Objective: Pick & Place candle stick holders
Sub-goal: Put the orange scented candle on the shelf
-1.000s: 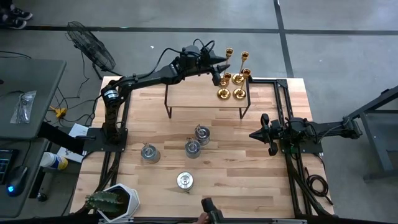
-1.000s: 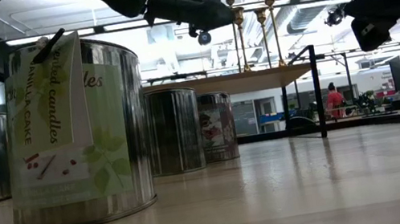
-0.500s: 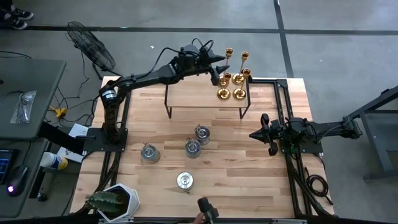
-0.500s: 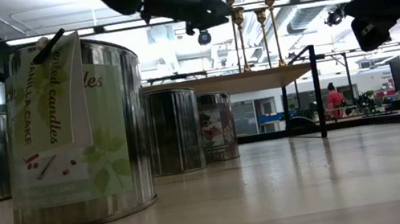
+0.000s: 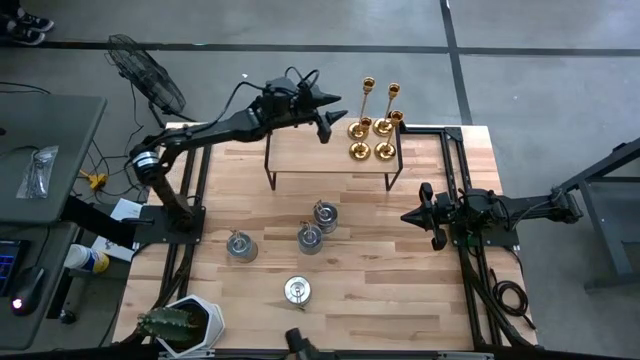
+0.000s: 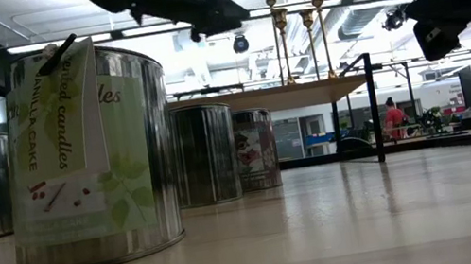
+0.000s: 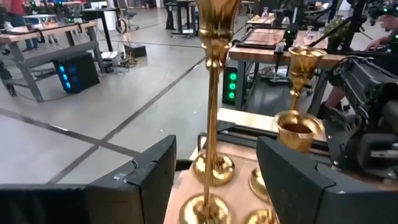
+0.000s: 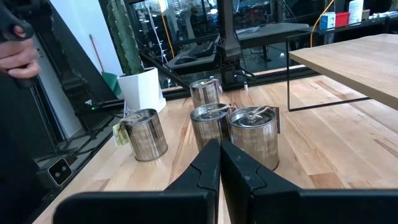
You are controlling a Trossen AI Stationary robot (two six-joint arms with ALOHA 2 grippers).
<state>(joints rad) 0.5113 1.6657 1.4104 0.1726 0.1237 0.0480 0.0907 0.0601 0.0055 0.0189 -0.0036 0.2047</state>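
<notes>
Gold candlesticks [image 5: 372,125], thin-stemmed on round bases, stand clustered beside the released left pincer [image 5: 322,127]; right pincer [image 5: 409,216] clenched.

A wooden table [image 5: 400,270] carries a raised shelf [image 5: 300,150] on black legs at its far side. Four gold candlesticks [image 5: 372,125] stand clustered at the shelf's right end. Four silver tins [image 5: 297,290] sit on the tabletop below, three close together, one nearer the front edge.

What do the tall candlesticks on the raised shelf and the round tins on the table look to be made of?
Candlesticks: likely polished brass or gold-plated metal, judging by their mirror-like yellow shine. Tins: silver sheet metal, probably tinplate, with reflective walls and paper labels. Shelf: pale wood top on thin black legs.
</notes>
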